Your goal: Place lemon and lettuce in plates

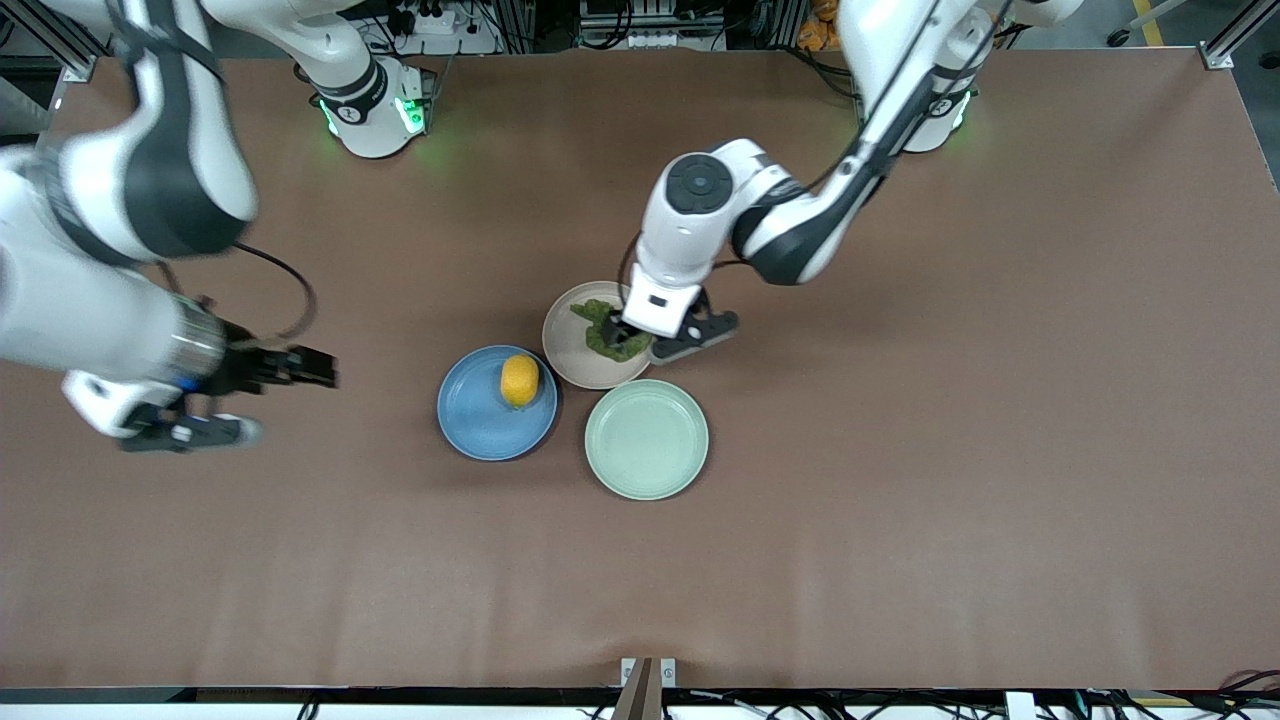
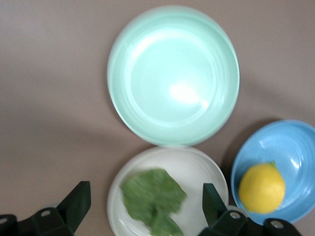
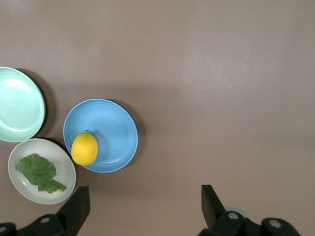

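Note:
The lemon (image 1: pixel 519 381) lies in the blue plate (image 1: pixel 480 425); it also shows in the right wrist view (image 3: pixel 84 148) and the left wrist view (image 2: pixel 262 188). The lettuce (image 1: pixel 605 330) lies in the pale beige plate (image 1: pixel 565 350), seen too in the left wrist view (image 2: pixel 152 199) and the right wrist view (image 3: pixel 38 172). My left gripper (image 1: pixel 640 345) is open high over the side of the beige plate, its fingers (image 2: pixel 78 201) apart. My right gripper (image 1: pixel 300 375) is open and empty over bare table toward the right arm's end, apart from the blue plate (image 3: pixel 110 132).
An empty mint-green plate (image 1: pixel 646 439) sits nearer the front camera than the beige plate, beside the blue plate. The three plates are close together at the table's middle. Brown table stretches around them.

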